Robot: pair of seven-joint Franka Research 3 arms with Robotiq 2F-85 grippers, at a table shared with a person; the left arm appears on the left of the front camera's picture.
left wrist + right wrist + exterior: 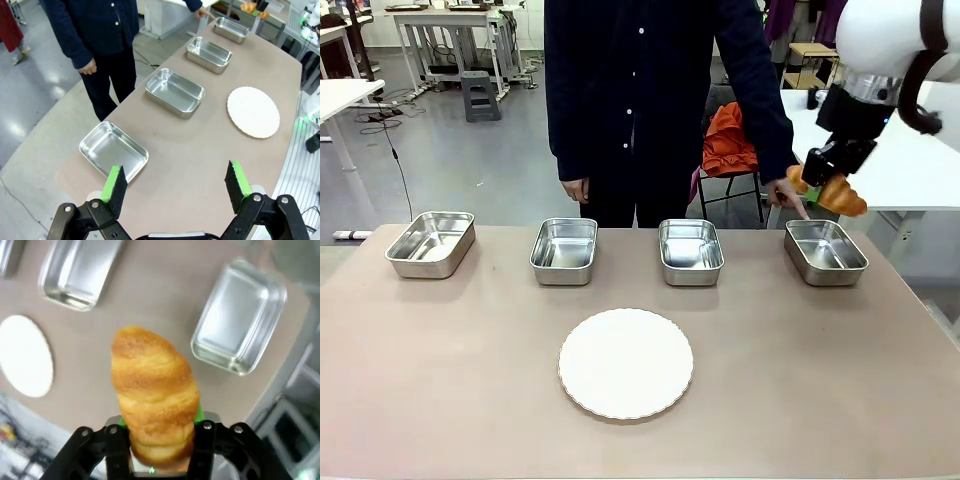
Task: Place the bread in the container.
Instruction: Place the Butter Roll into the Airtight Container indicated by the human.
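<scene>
The right gripper (823, 172) holds the bread (832, 192) in the air, above and just behind the container (825, 251). Three more trays (564, 250) run in a row to the gripper's left. A plate (626, 362) lies nearer the robot, well left of the gripper.

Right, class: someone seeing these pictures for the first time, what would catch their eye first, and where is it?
First, the golden croissant clamped in the right gripper, held in the air above the rightmost steel tray. Next, the person's hand pointing down at that same tray from the far edge of the table. Then the row of four shiny trays across the table, with a round white plate in front of them.
</scene>
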